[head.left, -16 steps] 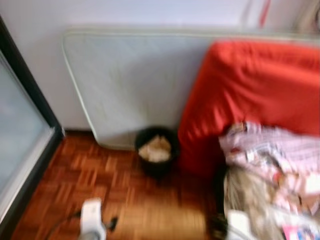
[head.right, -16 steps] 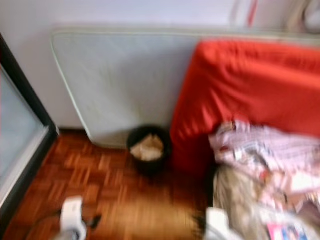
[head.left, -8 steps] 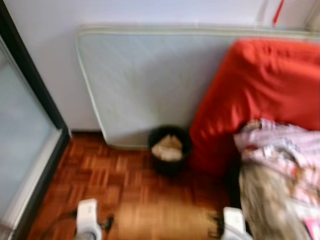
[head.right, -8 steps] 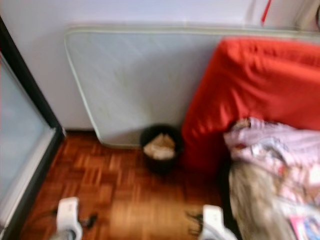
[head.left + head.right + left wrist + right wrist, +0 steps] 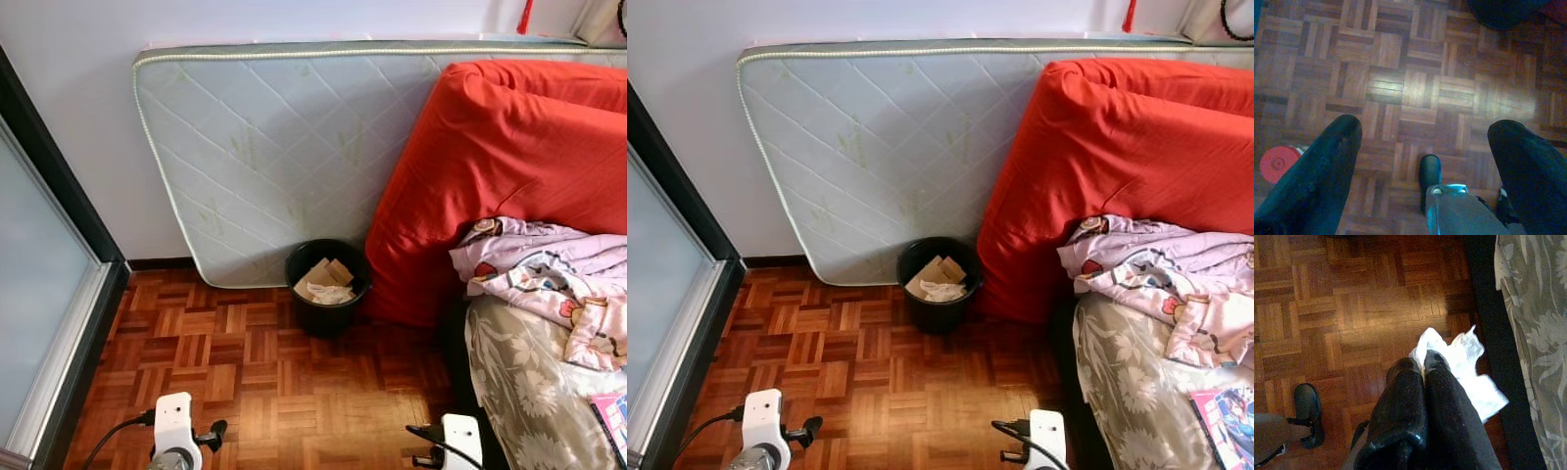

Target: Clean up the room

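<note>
Head view: a black wastebasket point(image 5: 327, 287) holding paper scraps stands on the parquet floor point(image 5: 245, 382), against a leaning mattress point(image 5: 274, 157).

Left wrist view: the left gripper point(image 5: 1425, 147) is spread wide above bare parquet.

Right wrist view: the right gripper point(image 5: 1423, 366) pinches a crumpled white tissue point(image 5: 1469, 372) beside the bed point(image 5: 1533, 323).

no legible text, labels or nos.

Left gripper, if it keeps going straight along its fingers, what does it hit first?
Most likely the bare wood floor. The left gripper points down at it, fingers open, with nothing between them. The red round thing lies off to one side of that line. Depth is hard to judge.
</note>
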Robot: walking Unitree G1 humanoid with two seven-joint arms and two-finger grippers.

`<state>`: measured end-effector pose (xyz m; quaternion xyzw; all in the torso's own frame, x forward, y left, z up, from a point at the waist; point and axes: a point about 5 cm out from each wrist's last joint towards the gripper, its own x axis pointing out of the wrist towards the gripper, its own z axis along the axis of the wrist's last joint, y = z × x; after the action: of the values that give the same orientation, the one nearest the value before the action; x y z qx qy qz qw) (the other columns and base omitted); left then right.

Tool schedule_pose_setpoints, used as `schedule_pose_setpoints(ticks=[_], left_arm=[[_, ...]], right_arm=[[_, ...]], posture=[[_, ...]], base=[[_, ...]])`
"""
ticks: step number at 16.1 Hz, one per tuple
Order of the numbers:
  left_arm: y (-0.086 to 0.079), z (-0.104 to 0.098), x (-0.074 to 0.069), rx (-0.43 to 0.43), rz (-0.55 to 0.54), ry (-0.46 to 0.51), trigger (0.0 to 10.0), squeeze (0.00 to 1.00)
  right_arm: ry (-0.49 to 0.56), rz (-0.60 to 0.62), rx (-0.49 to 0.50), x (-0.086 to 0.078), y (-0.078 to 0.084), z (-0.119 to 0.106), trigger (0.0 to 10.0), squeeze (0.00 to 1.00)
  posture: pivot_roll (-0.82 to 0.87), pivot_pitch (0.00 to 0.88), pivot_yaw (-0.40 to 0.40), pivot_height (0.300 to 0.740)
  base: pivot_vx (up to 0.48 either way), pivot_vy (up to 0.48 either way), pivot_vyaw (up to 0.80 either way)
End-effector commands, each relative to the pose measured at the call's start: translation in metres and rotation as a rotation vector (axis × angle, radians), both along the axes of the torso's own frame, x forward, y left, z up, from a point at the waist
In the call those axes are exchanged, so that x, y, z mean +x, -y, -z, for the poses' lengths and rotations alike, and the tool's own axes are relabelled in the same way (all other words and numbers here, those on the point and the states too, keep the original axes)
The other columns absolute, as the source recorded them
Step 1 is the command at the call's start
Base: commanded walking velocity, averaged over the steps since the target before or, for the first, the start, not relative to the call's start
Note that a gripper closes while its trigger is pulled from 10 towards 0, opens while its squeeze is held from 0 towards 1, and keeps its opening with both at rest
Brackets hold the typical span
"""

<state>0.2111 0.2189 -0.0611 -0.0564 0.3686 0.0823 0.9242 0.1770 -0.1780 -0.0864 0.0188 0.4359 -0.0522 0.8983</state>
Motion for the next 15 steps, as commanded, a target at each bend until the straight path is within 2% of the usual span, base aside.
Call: schedule_pose_setpoints(ticks=[1, 4, 9, 10, 15], left_arm=[[-0.0002, 0.0010, -0.0016, -0.008, -0.011, -0.004, 10.0, 0.00], [-0.0001, 0.0013, -0.0019, -0.012, -0.014, -0.007, 10.0, 0.00], [0.0005, 0.0021, -0.0032, -0.012, -0.012, -0.009, 10.0, 0.00], [0.0006, 0.0025, -0.0038, -0.012, -0.013, -0.010, 10.0, 0.00], [0.0007, 0.0039, -0.0064, -0.009, -0.020, -0.015, 10.0, 0.00]], right_arm=[[-0.021, -0.034, -0.015, -0.0025, -0.0012, 0.0016, 10.0, 0.00], [-0.026, -0.033, -0.009, -0.0037, -0.0031, 0.0023, 10.0, 0.00], [-0.031, -0.010, -0.002, -0.0058, -0.0024, 0.0033, 10.0, 0.00], [-0.037, -0.045, -0.020, -0.0060, -0.0028, 0.0034, 10.0, 0.00], [-0.021, -0.040, 0.001, -0.0060, -0.0045, 0.0032, 10.0, 0.00]], posture=[[0.07, 0.061, -0.010, 0.735], [0.07, 0.059, -0.013, 0.735], [0.07, 0.039, -0.013, 0.735], [0.07, 0.035, -0.014, 0.735], [0.07, 0.013, -0.019, 0.735]], base=[[0.000, 0.000, 0.80], [0.000, 0.000, 0.72], [0.249, 0.000, 0.00], [0.281, 0.000, 0.00], [0.305, 0.000, 0.68]])
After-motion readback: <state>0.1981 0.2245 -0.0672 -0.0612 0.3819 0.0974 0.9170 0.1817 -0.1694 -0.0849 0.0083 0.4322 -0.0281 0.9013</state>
